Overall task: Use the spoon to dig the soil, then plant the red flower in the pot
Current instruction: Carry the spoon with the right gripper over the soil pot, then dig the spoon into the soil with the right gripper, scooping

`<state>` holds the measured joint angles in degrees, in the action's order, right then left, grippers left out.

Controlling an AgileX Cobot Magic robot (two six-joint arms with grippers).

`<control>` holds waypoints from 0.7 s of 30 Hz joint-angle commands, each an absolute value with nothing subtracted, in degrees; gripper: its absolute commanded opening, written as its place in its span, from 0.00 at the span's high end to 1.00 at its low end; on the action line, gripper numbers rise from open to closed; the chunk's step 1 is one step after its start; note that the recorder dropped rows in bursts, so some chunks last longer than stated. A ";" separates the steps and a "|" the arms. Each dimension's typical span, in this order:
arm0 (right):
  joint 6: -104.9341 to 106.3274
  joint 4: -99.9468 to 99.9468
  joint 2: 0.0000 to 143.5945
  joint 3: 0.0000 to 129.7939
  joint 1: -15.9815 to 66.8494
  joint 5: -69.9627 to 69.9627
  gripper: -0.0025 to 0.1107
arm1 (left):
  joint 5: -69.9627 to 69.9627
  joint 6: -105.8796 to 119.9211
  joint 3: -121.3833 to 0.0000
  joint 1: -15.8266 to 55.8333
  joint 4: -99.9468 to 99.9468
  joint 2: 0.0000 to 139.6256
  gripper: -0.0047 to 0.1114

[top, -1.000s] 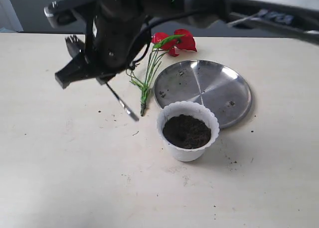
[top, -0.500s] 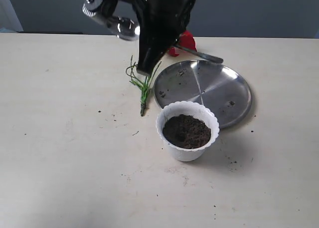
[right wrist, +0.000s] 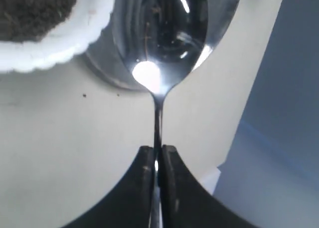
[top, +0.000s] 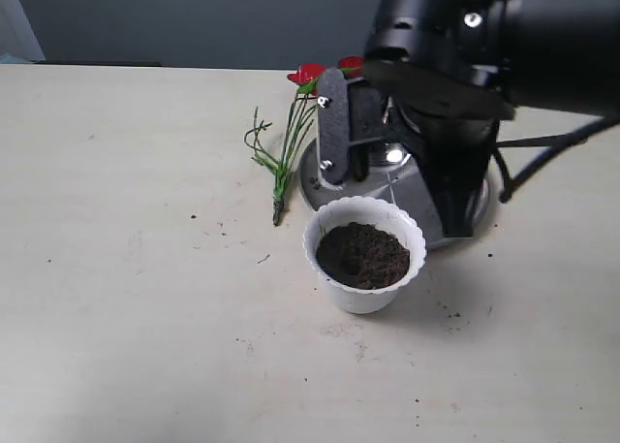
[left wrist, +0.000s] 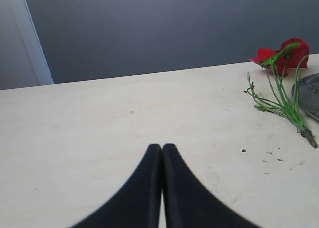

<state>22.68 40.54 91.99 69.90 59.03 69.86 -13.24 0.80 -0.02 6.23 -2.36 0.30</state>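
Note:
My right gripper (right wrist: pixel 157 148) is shut on the thin handle of the silver spoon (right wrist: pixel 159 33), whose shiny bowl hangs over the steel plate beside the white scalloped pot (right wrist: pixel 55 48). In the exterior view the pot (top: pixel 320 232) stands mid-table with dark soil (top: pixel 363 254) filling its mouth, and the right arm (top: pixel 455 65) looms just behind it. The red flower (top: pixel 310 73) lies flat on the table left of the plate, its green stems (top: pixel 284 162) pointing toward the front. My left gripper (left wrist: pixel 162 147) is shut and empty, high over bare table, with the flower (left wrist: pixel 281 56) off to one side.
The round steel plate (top: pixel 310 186) lies behind the pot, mostly covered by the right arm. Soil crumbs (top: pixel 450 315) are scattered on the beige table (top: pixel 126 298) around the pot. A dark wall runs behind the table's far edge.
The right arm has swung with the spoon from the table's left, over the flower, to above the plate behind the pot. Pot, flower and plate have not moved.

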 commanded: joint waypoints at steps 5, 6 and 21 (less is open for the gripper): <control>39.25 45.14 89.05 64.36 59.40 69.96 0.98 | -13.29 0.58 0.00 6.39 -2.38 0.00 0.96; 39.36 46.27 89.31 64.36 59.48 69.96 0.98 | -13.29 0.58 0.00 6.39 -2.38 0.00 0.96; 38.96 56.83 99.58 64.36 59.48 66.91 0.98 | -13.29 0.58 0.00 6.39 -2.51 0.00 0.96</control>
